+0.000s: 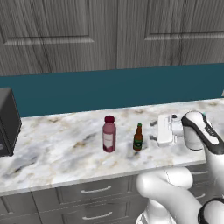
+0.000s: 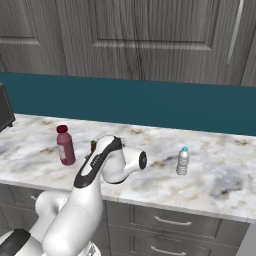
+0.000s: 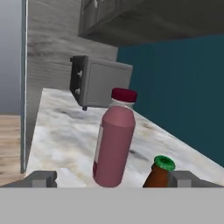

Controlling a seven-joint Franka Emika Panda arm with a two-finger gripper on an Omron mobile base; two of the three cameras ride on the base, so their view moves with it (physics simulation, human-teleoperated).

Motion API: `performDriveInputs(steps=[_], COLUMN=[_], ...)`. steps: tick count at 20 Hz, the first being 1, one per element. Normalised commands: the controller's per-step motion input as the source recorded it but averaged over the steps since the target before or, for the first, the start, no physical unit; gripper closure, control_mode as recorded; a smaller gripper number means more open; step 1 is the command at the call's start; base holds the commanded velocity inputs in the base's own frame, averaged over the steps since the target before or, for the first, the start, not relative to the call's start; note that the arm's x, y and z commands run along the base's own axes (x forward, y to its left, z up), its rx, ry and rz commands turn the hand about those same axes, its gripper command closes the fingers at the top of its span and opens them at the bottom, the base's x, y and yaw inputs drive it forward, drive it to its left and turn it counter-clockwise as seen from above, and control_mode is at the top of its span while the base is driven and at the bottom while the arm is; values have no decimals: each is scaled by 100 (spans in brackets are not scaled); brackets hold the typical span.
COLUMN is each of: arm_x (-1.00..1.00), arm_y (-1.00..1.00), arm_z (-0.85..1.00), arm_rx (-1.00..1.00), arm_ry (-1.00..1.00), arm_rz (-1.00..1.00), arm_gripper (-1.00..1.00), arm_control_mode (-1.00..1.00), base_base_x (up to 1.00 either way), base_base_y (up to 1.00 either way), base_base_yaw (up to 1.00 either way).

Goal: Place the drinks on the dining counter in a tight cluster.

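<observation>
All 3 drinks stand on the marble counter (image 1: 52,148) with the teal backsplash; by that measure no drink has been moved yet. The claw (image 1: 154,130) is released, holding nothing. The beer bottle (image 1: 138,138) is just ahead of the claw, the juice bottle (image 1: 109,134) beyond it, and the water bottle (image 2: 183,161) well behind. The dining counter is out of frame.

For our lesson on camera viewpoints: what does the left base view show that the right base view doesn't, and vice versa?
Left base view's extra: the gripper, jaws open, beside the beer bottle. Right base view's extra: the water bottle, standing apart to the right. Shared: juice bottle, beer bottle, marble counter.
</observation>
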Motion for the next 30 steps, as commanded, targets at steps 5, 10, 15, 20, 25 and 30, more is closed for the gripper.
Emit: performDriveInputs(steps=[5, 10, 15, 20, 25, 30], arm_x=[25, 27, 26, 18, 9, 4], arm_y=[-5, 0, 2, 10, 14, 7], arm_z=[0, -4, -14, -30, -14, -2], arm_rx=[8, 1, 0, 0, 0, 4], arm_ry=[4, 7, 4, 0, 0, 1], arm_rz=[10, 5, 2, 0, 0, 0], arm_gripper=[-100, -100, -100, -100, -100, -100], arm_control_mode=[-100, -100, -100, -100, -100, -100], base_base_x=[0, 0, 0, 0, 0, 0], base_base_y=[0, 0, 0, 0, 0, 0], base_base_yaw=[0, 0, 0, 0, 0, 0])
